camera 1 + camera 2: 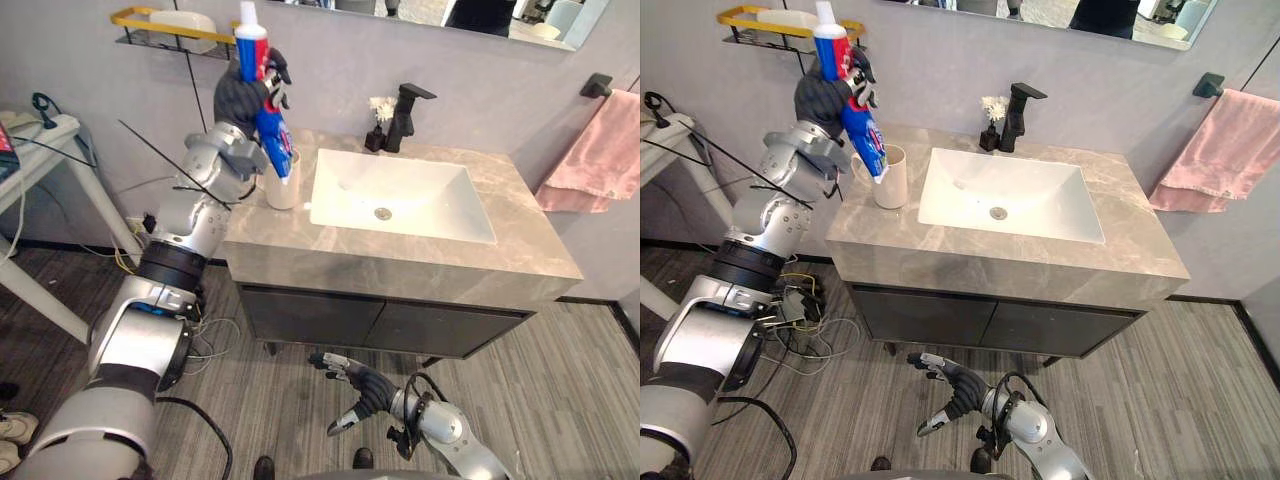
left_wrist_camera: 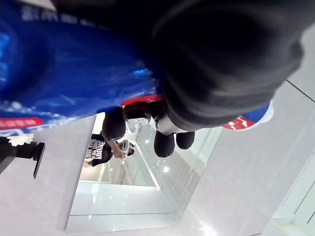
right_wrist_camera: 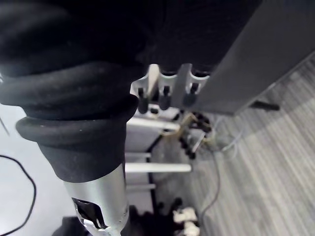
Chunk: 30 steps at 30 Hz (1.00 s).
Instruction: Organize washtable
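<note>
Holding the toothpaste tube (image 1: 270,128) in my left hand (image 1: 238,98), fingers curled round it, I have its low end in the air outside the white cup (image 1: 283,188) on the worktop (image 1: 400,256), at 9 o'clock from the sink (image 1: 410,190). My right hand (image 1: 366,386) hangs at 6 o'clock, fingers loose.

Grey wall (image 1: 480,80), mirror (image 1: 500,15) above, grey marble washtable (image 1: 400,255) with dark cabinet doors, pink towel (image 1: 600,155) on a hook (at the right), yellow shelf (image 1: 130,15) up left, grey plank floor (image 1: 560,380).
</note>
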Motion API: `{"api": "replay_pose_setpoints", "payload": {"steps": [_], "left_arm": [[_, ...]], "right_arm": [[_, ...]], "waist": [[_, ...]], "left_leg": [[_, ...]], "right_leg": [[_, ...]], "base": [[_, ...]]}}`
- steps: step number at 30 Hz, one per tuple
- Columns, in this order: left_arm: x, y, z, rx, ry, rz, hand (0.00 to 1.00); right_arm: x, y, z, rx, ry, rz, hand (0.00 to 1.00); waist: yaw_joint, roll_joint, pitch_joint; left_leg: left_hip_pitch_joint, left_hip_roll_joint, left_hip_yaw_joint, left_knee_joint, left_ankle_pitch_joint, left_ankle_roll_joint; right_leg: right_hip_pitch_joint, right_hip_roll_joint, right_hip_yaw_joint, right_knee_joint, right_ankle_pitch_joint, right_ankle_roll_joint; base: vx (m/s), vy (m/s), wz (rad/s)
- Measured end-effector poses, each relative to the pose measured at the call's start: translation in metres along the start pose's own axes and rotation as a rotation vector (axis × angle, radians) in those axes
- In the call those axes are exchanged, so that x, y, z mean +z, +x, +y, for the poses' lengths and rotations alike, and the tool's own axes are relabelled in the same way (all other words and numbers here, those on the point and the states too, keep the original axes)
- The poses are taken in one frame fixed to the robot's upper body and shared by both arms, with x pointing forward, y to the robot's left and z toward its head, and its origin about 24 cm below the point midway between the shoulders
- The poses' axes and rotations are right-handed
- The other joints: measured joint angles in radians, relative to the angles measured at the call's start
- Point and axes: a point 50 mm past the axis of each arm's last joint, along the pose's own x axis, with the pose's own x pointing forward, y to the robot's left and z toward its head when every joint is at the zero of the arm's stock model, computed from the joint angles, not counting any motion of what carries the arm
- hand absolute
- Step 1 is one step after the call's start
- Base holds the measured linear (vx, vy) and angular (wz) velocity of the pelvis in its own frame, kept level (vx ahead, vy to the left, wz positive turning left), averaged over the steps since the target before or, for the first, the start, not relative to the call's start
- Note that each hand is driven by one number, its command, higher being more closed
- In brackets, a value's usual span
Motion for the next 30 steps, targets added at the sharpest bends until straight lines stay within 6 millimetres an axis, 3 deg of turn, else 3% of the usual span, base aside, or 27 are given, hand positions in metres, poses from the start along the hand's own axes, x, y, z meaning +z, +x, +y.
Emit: {"api": "replay_pose_setpoints", "payload": {"steps": [4,8,13,17,23,30], "left_arm": [[0.018,0.014,0.002,0.036,0.021,-0.053,1.0],[0.032,0.022,0.008,0.063,0.044,-0.08,1.0],[0.077,0.037,0.013,0.107,0.111,-0.186,1.0],[0.106,0.042,0.008,0.14,0.184,-0.295,1.0],[0.126,0.035,0.022,0.254,0.246,-0.381,1.0],[0.132,0.032,0.027,0.316,0.295,-0.419,1.0]], "right_arm": [[-0.002,0.0,0.004,-0.018,0.026,-0.002,0.0],[-0.004,-0.002,0.006,-0.035,0.039,0.004,0.0],[0.0,0.002,0.006,-0.05,0.06,-0.021,0.0],[0.002,0.003,0.004,-0.096,0.103,-0.045,0.0],[0.003,0.003,0.003,-0.12,0.129,-0.064,0.0],[0.0,0.0,0.0,-0.153,0.135,-0.054,0.0]], "waist": [[-0.005,-0.028,0.019],[-0.018,-0.04,0.042],[-0.034,-0.067,0.084],[-0.038,-0.07,0.094],[-0.058,-0.088,0.11],[-0.067,-0.094,0.123]], "left_leg": [[-0.02,0.001,0.02,0.0,0.0,0.0],[-0.031,0.001,0.04,0.0,0.0,0.0],[-0.046,0.001,0.066,0.0,-0.001,-0.001],[-0.063,0.001,0.078,0.002,-0.004,-0.005],[-0.062,0.01,0.1,0.0,-0.01,-0.012],[-0.062,0.01,0.104,0.0,-0.011,-0.014]], "right_leg": [[-0.032,0.001,0.023,0.001,0.01,-0.002],[-0.052,0.003,0.039,0.001,0.016,-0.004],[-0.084,0.009,0.07,-0.001,0.031,-0.007],[-0.109,0.011,0.083,0.0,0.038,-0.006],[-0.119,0.02,0.105,-0.004,0.04,-0.014],[-0.122,0.021,0.108,-0.004,0.035,-0.022]], "base": [[-0.01,0.007,-0.14],[0.0,0.007,-0.15],[0.01,0.004,-0.17],[0.03,0.001,-0.1],[0.02,-0.009,-0.12],[0.0,-0.001,-0.02]]}}
